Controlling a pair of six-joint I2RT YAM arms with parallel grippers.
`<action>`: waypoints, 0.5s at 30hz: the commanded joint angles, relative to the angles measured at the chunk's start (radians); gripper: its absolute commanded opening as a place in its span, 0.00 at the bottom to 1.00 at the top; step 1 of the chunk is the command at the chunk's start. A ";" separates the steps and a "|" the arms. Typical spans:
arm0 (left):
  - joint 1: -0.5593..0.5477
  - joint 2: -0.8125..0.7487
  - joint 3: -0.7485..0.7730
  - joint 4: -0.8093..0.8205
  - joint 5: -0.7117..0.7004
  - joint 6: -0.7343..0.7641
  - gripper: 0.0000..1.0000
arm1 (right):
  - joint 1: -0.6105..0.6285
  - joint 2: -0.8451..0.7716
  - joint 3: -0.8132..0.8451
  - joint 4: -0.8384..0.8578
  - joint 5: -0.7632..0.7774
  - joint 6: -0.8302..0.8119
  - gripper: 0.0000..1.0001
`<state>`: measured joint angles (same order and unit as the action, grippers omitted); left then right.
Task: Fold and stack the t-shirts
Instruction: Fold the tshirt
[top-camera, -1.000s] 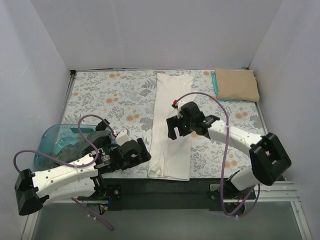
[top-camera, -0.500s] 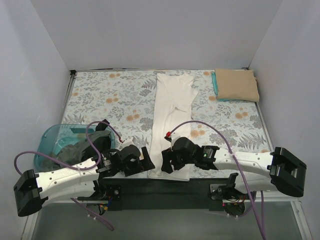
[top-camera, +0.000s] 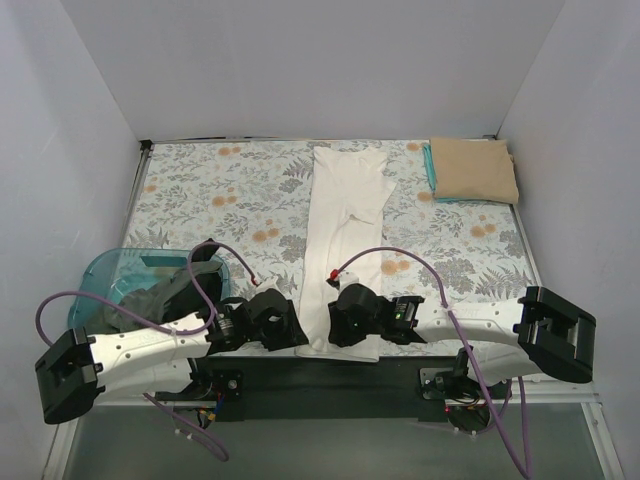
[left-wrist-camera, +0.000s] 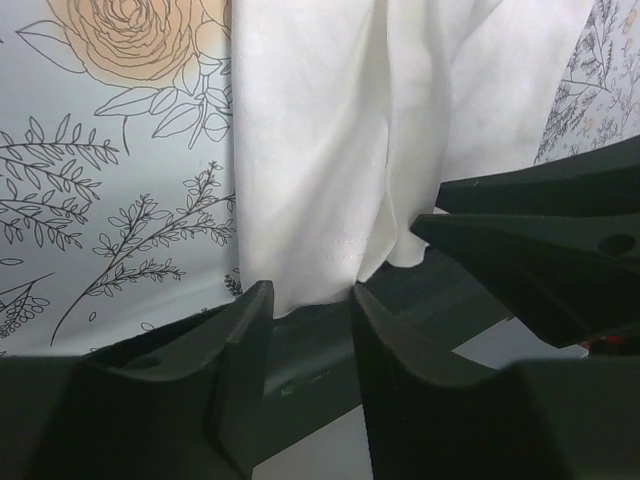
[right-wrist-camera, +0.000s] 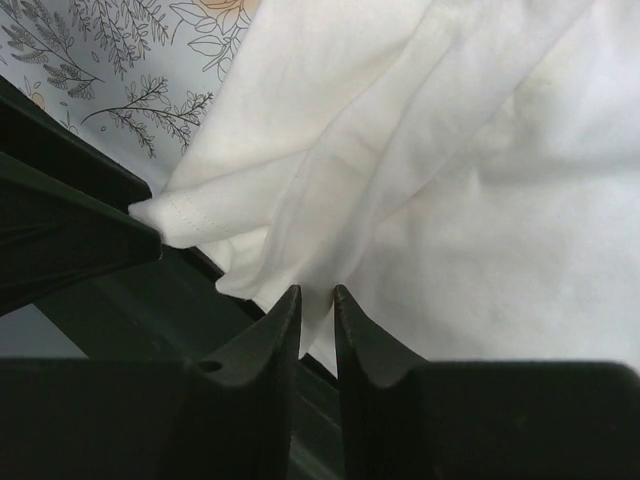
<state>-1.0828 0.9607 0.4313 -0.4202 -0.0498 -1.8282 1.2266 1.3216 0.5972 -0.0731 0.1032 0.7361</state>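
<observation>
Working at the near hem of the cream-white t-shirt (top-camera: 345, 215), which lies as a long folded strip straight ahead of both grippers on the floral table covering (top-camera: 220, 190).

Left gripper (left-wrist-camera: 310, 291): narrowed but not closed, with a clear gap between the fingers. Hem corner dips just between the tips, not visibly pinched.

Right gripper (right-wrist-camera: 317, 292): down to a thin slit, with a bunched fold of the same hem caught in it. Apparently gripped, and sitting immediately to the right of the left gripper.

Elsewhere: tan t-shirt (top-camera: 475, 168) folded far ahead and to the right of the right gripper, resting on a teal t-shirt (top-camera: 428, 165). Dark t-shirts (top-camera: 150, 297) heaped in the teal plastic basket (top-camera: 95, 275), left of the left gripper.

Likely trouble from here:
- Only a sliver of cloth between the left tips. Could close on the top layer alone or on nothing, so the corner drops on lifting and the strip opens out.
- Uneven holds, a bunch on the right and a bare edge on the left. Probably a skewed, wrinkled fold once the hem is carried forward.
- Very little room between the two grippers. Risk of fingers knocking together or pinching the same fold.
- Hem right at the dark table edge (top-camera: 330, 375), directly beneath the fingers. Possible scraping or snagging there instead of getting under the cloth.
</observation>
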 joint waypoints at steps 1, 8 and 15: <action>0.000 0.006 -0.011 0.032 0.045 0.023 0.31 | 0.010 -0.015 -0.014 0.035 0.012 0.032 0.25; 0.000 -0.060 -0.055 0.012 0.128 0.037 0.00 | 0.016 -0.079 -0.086 0.061 -0.022 0.068 0.01; 0.000 -0.138 -0.094 -0.141 0.062 -0.036 0.00 | 0.020 -0.148 -0.183 0.122 -0.056 0.112 0.01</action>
<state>-1.0828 0.8543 0.3573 -0.4721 0.0319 -1.8317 1.2385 1.2098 0.4438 0.0048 0.0639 0.8165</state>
